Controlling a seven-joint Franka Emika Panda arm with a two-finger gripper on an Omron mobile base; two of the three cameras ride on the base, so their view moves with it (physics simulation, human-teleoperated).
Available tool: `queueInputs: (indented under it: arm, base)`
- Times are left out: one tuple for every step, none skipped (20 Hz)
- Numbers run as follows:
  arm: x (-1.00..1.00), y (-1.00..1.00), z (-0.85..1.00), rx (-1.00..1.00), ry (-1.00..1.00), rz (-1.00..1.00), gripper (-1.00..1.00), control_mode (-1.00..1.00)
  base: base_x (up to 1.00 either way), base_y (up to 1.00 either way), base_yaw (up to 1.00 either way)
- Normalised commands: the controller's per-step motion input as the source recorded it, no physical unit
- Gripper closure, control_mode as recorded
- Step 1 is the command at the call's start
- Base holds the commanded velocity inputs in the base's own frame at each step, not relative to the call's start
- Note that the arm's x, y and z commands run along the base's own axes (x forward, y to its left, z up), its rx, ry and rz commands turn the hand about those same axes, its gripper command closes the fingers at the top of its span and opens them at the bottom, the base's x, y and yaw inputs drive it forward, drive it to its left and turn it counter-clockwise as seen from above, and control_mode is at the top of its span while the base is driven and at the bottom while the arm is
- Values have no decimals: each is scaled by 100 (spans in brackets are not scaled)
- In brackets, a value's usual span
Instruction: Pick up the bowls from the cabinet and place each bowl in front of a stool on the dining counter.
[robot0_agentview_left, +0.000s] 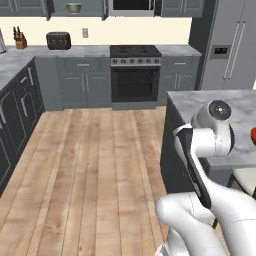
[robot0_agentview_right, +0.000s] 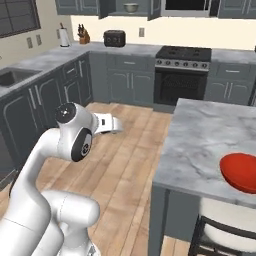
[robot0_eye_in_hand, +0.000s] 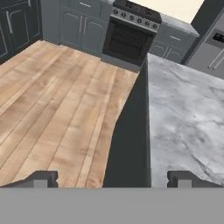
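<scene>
The red bowl (robot0_agentview_right: 241, 171) lies on the dining counter (robot0_agentview_right: 207, 132) near its front edge, just above a white stool (robot0_agentview_right: 225, 222); its rim also peeks in as the red bowl (robot0_agentview_left: 253, 135) at the right edge of the left base view. The cream bowl (robot0_agentview_left: 73, 7) stands on the shelf of the open dark cabinet (robot0_agentview_left: 94, 7), and is seen too as the cream bowl (robot0_agentview_right: 131, 7) in the right base view. My gripper (robot0_eye_in_hand: 111, 179) is open and holds nothing. It hovers to the left of the counter, above the wooden floor.
A black oven with a cooktop (robot0_agentview_left: 135, 75) stands at the far wall below the cabinet. A toaster (robot0_agentview_left: 58, 40) and a knife block (robot0_agentview_left: 20, 41) sit on the back worktop. The fridge (robot0_agentview_left: 232, 45) is at the right, a sink (robot0_agentview_right: 12, 75) at the left. Wooden floor (robot0_agentview_left: 90, 165) lies between.
</scene>
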Motion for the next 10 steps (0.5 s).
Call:
queueInputs:
  arm:
    - [0, 0, 0, 0, 0, 0, -100, 100]
    - [0, 0, 0, 0, 0, 0, -100, 100]
    - [0, 0, 0, 0, 0, 0, -100, 100]
    - [0, 0, 0, 0, 0, 0, -100, 100]
    - [0, 0, 0, 0, 0, 0, -100, 100]
    - [0, 0, 0, 0, 0, 0, -100, 100]
    - [0, 0, 0, 0, 0, 0, -100, 100]
    - [0, 0, 0, 0, 0, 0, -100, 100]
    - [0, 0, 0, 0, 0, 0, -100, 100]
    - [0, 0, 0, 0, 0, 0, -100, 100]
  base:
    - [36, 100, 0]
    - [52, 100, 0]
    - [66, 99, 0]
    - [85, 93, 0]
    - [91, 84, 0]
    - [86, 71, 0]
    - [100, 71, 0]
    - [100, 60, 0]
    - [100, 39, 0]
    - [100, 26, 0]
